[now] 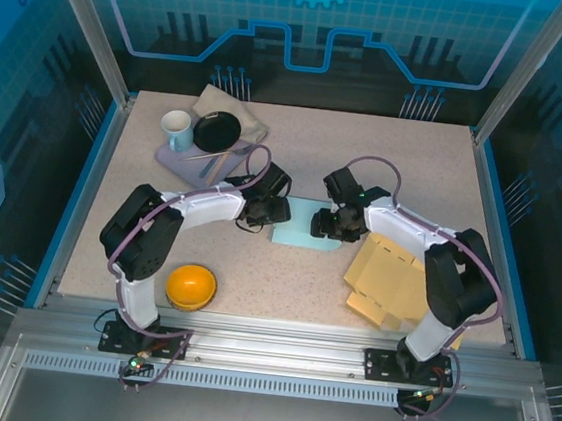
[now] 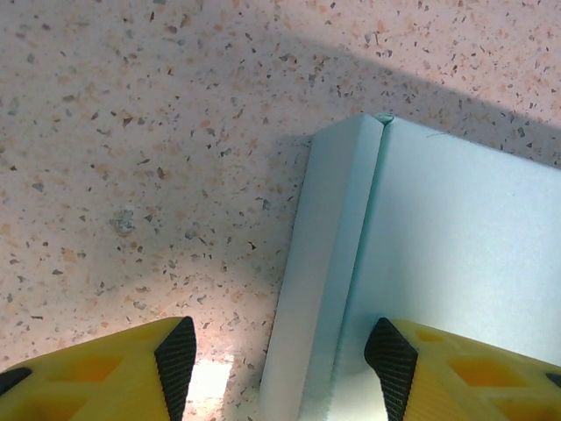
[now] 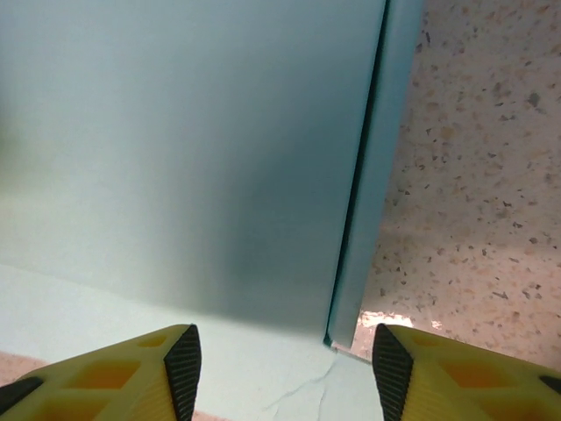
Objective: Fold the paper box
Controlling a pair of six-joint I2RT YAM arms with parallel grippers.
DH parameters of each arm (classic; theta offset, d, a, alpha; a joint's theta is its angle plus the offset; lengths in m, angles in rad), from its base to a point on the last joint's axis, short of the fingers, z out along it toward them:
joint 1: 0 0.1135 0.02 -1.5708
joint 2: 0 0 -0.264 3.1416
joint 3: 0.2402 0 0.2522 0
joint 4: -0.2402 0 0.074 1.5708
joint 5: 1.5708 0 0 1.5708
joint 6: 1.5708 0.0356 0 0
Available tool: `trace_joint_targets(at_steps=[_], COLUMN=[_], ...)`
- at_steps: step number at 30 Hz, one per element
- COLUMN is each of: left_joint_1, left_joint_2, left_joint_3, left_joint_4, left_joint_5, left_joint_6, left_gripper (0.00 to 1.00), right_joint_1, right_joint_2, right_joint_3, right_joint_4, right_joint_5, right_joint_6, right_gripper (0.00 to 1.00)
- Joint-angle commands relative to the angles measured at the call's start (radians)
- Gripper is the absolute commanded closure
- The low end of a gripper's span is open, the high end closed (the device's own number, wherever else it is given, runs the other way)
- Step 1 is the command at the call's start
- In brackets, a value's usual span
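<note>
Left hand (image 2: 282,355) and right hand (image 3: 287,361) low, facing each other, jaws apart.

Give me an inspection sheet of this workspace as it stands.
Surface: speckled table, no spills seen.
Job's things: light blue paper box lies flat at centre, narrow flap along each side.
Clutter: tan cardboard, orange bowl, mug and black dish on a tray.
Pincers: left pincer and right pincer both open, each straddling a flap edge.
Cables: cables looped along both arms, clear of the paper.
Surroundings: blue-panelled enclosure.
</note>
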Motion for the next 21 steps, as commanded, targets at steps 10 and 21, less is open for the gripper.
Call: trace_joint_targets(at_steps=[10, 21], left_joint_1=[0.021, 0.023], left_joint_2=[0.066, 0.087], left_joint_3=[0.036, 0.131], left_joint_4=[-0.111, -0.146], left_joint_5=[-0.008, -0.001], left_joint_6=[0.095, 0.112], left_gripper=[0.41, 0.41], right_joint_1=[-0.129, -0.159], right_joint_2=[-0.010, 0.064], right_joint_3=[-0.049, -0.015], right_joint_4=[0.120, 0.134], right_joint_5=[-0.136, -0.119], right_joint_6=[0.041, 0.029], right_gripper=[0.45, 0.47])
